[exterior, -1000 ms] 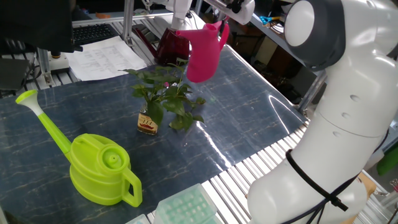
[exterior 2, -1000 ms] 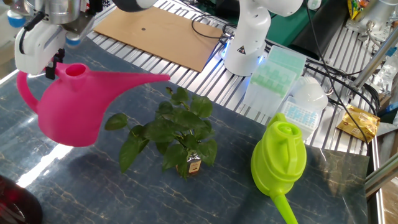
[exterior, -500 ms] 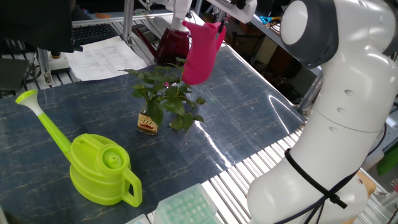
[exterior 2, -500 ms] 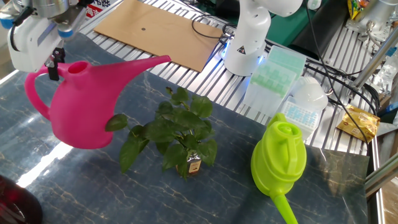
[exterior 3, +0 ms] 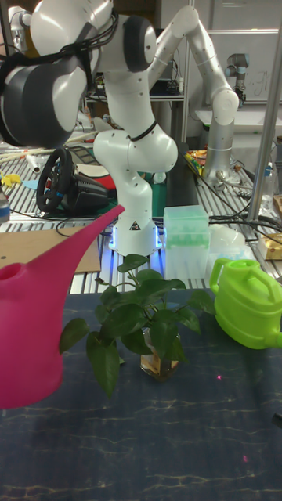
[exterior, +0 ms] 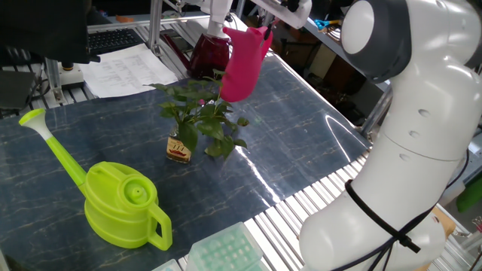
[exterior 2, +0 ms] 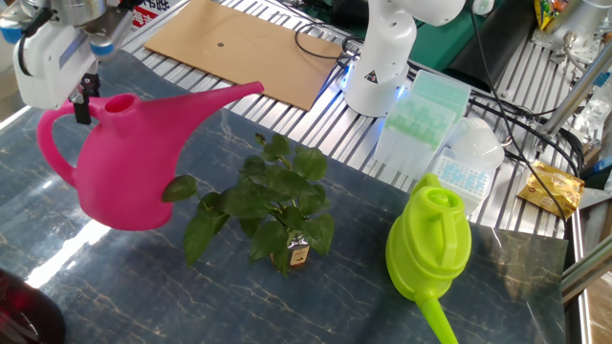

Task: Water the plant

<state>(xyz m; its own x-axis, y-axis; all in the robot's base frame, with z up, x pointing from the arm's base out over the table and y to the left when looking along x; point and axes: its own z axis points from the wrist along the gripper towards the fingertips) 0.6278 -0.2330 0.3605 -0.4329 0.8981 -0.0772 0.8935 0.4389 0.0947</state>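
The white two-finger gripper is at the top of a bright pink plastic watering can, with its jaws pinching the top of the can's looped handle. The can hangs clear of the bench, which carries a dark blue marbled covering. The can's long tapered spout rises at a shallow angle and ends above the near edge of the foliage.

The plant, a small sprig of green leafy stems in a tiny amber-brown labelled glass bottle, stands upright near the middle of the bench. It sits just beside and below the pink can. One outer leaf overlaps the can's body in the other fixed view; contact cannot be confirmed.

A lime-green plastic watering can rests on the bench, well apart from the plant on the side away from the pink can. In one fixed view its long spout points away from the plant.

A dark red rounded glass vessel stands at the bench edge behind the pink can. A pale green lidded plastic box lies off the covering near the white robot base.
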